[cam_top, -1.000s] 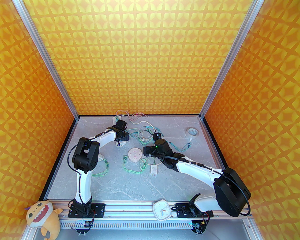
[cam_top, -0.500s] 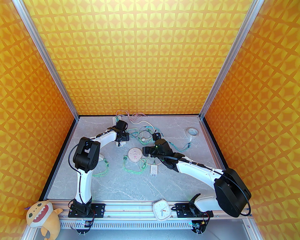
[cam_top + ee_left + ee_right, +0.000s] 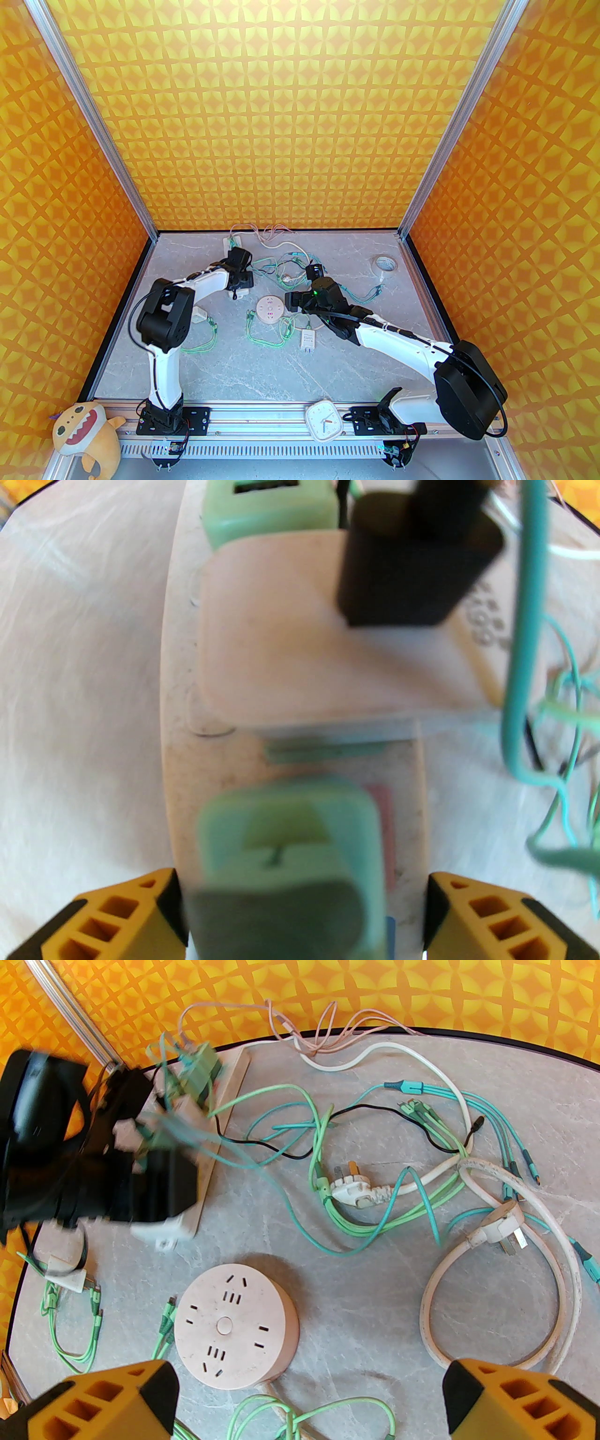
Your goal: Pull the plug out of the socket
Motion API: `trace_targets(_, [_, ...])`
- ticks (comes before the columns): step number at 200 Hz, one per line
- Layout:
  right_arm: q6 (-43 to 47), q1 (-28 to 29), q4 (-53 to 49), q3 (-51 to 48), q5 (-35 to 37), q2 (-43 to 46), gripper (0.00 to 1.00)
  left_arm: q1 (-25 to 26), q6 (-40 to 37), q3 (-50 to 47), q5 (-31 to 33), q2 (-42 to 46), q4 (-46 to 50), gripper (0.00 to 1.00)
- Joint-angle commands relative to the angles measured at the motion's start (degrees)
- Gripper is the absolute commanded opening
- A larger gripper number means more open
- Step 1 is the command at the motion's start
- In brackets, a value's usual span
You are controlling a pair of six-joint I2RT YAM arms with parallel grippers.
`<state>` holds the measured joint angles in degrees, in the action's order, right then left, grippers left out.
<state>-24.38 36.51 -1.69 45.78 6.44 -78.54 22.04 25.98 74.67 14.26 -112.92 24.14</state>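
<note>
Green plug (image 3: 286, 827) sits in the power strip (image 3: 176, 667), back-left of the surface (image 3: 290, 370), right btwn the left claw (image 3: 300, 920) tips. Strip's long axis runs straight away from that claw. Left arm is much nearer. Left claw is spread wide, either side of strip, pinching nothing. Right claw (image 3: 309, 1400) is spread too and empty, above the round socket (image 3: 234, 1325).

Robot lab cell: aluminium frame (image 3: 444, 140), orange patterned backdrop (image 3: 281, 117), marble-look tabletop (image 3: 262, 361), mounting rail (image 3: 262, 415) at its near edge.
</note>
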Motion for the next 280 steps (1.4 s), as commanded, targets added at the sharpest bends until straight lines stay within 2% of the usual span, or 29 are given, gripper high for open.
trace_targets(1, [-0.77,-0.35,0.29,-0.23,-0.98,1.56,0.98,0.92,4.04,-7.75,-2.07,3.49,5.92,0.78])
trace_targets(53, [-1.23,-0.31,1.04,-0.77,-2.13,2.36,0.99,5.22,10.9,-21.31,-1.88,13.81,4.6,0.78])
trace_targets(76, [-1.34,-0.39,1.15,-0.83,-2.23,2.34,0.99,8.94,14.72,-24.75,-1.88,16.19,4.93,0.78])
trace_targets(108, [-1.47,-0.39,1.26,-0.95,-2.47,2.27,0.98,15.29,22.47,-24.77,-1.46,16.82,6.99,0.78])
trace_targets(129, [-1.48,-0.36,1.31,-0.98,-2.66,2.33,0.99,21.16,27.01,-22.19,-0.29,14.93,9.25,0.78])
trace_targets(165, [-1.12,-0.38,1.1,-0.82,-3.1,2.39,0.99,26.51,31.95,-18.21,-0.2,10.11,10.65,0.81])
trace_targets(188, [-1.14,-0.39,1.13,-0.71,-3.75,1.84,0.98,26.96,31.31,-15.81,-0.11,9.27,12.17,0.89])
trace_targets(214, [-1.17,-0.38,1.2,-0.32,-4.63,0.73,0.98,26.92,29.33,-15.83,-0.15,12.97,11.81,1.0])
trace_targets(251, [-1.58,-0.02,-0.54,2.17,-5.49,-1.0,0.98,26.86,24.91,-17.32,-0.2,21.54,11.47,0.99])
trace_targets(280, [-0.41,2.11,-4.86,5.73,-4.04,-3.32,0.99,25.45,24.1,-23.07,-0.2,31.35,9.03,0.99])
